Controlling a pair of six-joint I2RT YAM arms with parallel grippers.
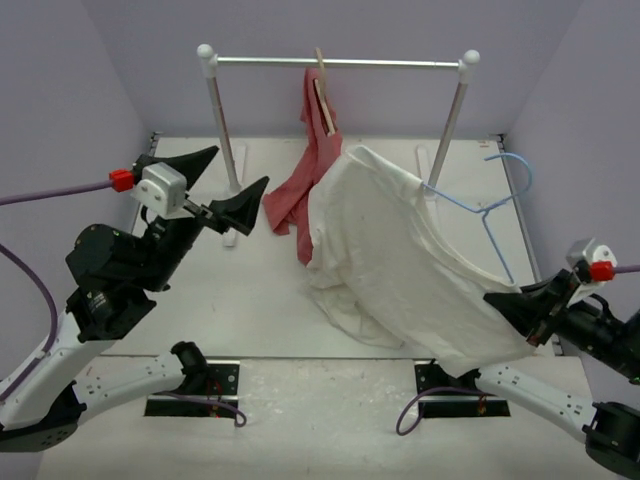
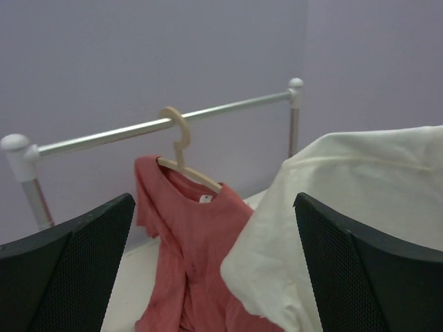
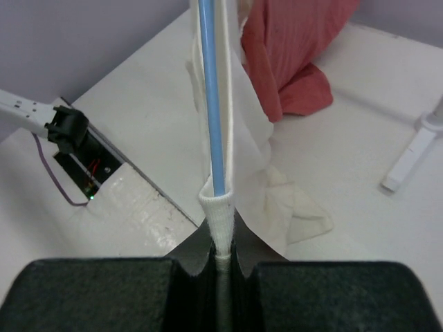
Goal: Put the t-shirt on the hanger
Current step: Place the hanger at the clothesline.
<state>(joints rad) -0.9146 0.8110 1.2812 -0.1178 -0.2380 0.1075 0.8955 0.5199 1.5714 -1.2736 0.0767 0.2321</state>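
Note:
The cream t-shirt [image 1: 420, 260] is draped over the light-blue wire hanger [image 1: 495, 215] and stretches from mid-table to my right gripper [image 1: 520, 310]. The hanger's hook sticks out at the far right. In the right wrist view, my right gripper [image 3: 223, 245] is shut on a ribbed edge of the t-shirt [image 3: 220, 214], and the blue hanger wire [image 3: 213, 104] runs into that fold. My left gripper [image 1: 240, 167] is open and empty, raised left of the shirt. In the left wrist view it [image 2: 213, 207] faces the t-shirt [image 2: 360, 180], without touching it.
A clothes rack with a metal rail [image 1: 340, 62] and two posts stands at the back. A red-pink garment [image 1: 300, 190] hangs from it on a pale wooden hanger [image 2: 183, 149] and trails onto the table. Purple walls close in on three sides.

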